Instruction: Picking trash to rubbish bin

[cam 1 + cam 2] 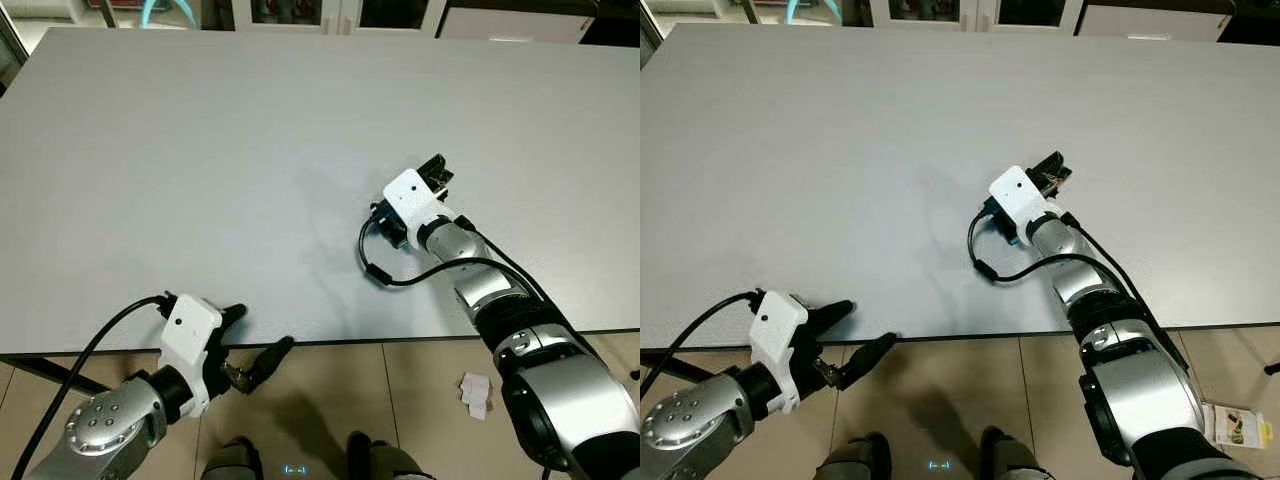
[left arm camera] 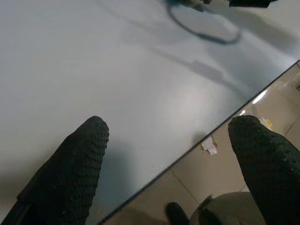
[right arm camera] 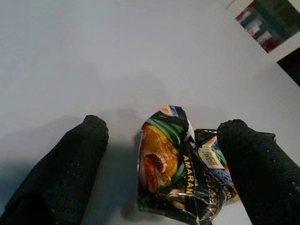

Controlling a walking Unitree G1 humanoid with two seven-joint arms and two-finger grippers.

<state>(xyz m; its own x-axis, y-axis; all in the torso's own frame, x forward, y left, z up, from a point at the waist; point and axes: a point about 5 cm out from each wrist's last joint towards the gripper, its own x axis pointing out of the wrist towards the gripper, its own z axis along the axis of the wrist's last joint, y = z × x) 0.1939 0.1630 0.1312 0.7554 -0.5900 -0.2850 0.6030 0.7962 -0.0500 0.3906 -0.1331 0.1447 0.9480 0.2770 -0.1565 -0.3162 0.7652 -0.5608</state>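
My right gripper (image 3: 161, 154) reaches out over the grey table (image 1: 200, 150), well in from the near edge. Its two black fingers (image 3: 65, 164) are spread wide, one beside a crumpled snack wrapper (image 3: 180, 164) that lies on the tabletop, the other over part of it. The wrapper is dark and glossy, with green, orange and yellow print. Most of it shows between the fingers; I cannot tell whether either pad is touching it. From my head I see the wrapper (image 1: 437, 172) only as a dark bit just past the white wrist housing, and a black cable (image 1: 385, 270) loops over the table beside my forearm.

My left gripper (image 1: 258, 345) hangs at the near edge of the table, fingers apart and holding nothing. One finger lies over the tabletop and the other past the edge, above the tiled floor (image 2: 225, 173).

On that floor, beside my right arm, lie small white scraps of paper (image 1: 475, 392), and further right a yellow-and-white packet (image 1: 1238, 426).
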